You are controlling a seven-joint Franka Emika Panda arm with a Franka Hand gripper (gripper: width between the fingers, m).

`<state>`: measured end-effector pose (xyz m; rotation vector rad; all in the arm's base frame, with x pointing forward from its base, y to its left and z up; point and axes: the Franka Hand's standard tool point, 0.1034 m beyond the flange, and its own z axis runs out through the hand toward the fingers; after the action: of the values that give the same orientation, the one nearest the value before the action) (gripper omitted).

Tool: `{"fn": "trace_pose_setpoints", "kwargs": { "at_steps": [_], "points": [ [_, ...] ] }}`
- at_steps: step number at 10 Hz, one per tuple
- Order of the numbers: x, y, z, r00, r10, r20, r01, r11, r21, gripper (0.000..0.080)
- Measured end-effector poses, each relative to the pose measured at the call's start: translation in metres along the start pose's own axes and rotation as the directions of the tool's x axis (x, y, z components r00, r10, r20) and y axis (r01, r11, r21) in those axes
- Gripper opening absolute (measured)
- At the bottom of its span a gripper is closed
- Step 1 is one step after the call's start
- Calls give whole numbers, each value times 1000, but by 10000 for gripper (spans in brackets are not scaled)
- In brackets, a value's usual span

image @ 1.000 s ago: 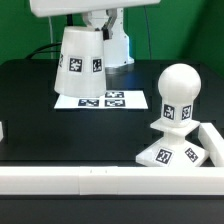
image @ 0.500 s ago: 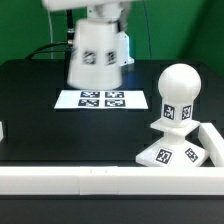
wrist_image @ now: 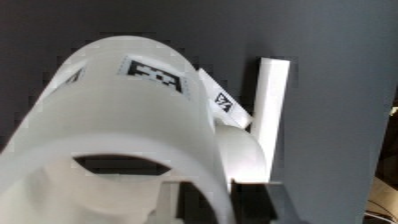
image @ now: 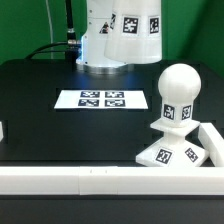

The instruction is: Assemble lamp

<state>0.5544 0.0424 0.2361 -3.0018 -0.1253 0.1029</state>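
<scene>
Carrying the shade [image: 133, 28] high, the gripper [wrist_image: 217, 200] looks clamped on its rim; it hangs above and behind the bulb [image: 178, 95], seated on the base [image: 172, 155]. Descending off-centre could topple the bulb.

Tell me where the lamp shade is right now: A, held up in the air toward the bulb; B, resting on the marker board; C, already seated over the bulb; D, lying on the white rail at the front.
A: the shade hangs high above the table, up beside the bulb, which stands uncovered on the base.
</scene>
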Motion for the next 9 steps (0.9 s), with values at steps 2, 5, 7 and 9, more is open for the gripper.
{"fn": "trace_pose_setpoints", "kwargs": {
  "at_steps": [2,5,7,9],
  "points": [
    [1,-4,-1,1000,8,2,-8,1000,4,44],
    [40,-43,-15,999,0,-39,1,1000,12,44],
    [51,-51,-8,999,7,-47,-6,1000,14,44],
    [52,-52,20,999,5,-52,-4,1000,9,44]
  ]
}}
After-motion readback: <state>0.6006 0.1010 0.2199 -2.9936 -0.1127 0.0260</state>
